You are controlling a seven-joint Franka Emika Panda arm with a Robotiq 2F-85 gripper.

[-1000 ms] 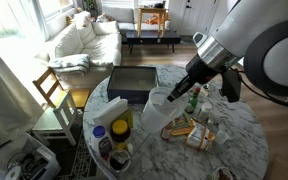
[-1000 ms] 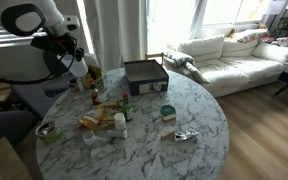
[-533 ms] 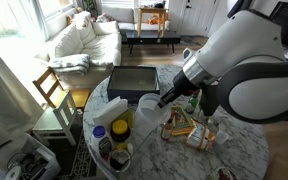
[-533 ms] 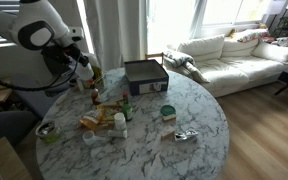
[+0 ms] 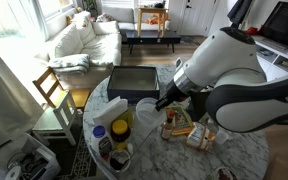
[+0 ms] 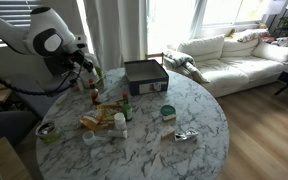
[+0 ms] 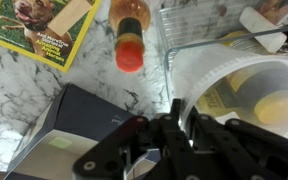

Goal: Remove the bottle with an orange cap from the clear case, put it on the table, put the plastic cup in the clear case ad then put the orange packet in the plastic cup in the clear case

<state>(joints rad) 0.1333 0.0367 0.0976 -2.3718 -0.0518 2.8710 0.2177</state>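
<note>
My gripper is shut on the rim of the wide translucent plastic cup, one finger inside and one outside. The cup hangs partly over the clear case, whose thin edges show at the top right of the wrist view. The bottle with an orange cap lies on the marbled table just beside the case. In an exterior view the gripper holds the cup next to the dark box. I cannot pick out the orange packet with certainty.
A large dark grey flat box lies close by the cup; it also shows in the wrist view. A magazine lies on the table. A yellow bottle and snack packets crowd the table. A green-lidded jar stands apart.
The arm has swung across and lower with the cup still in its grip. The cup has shifted a little toward the dark box.
</note>
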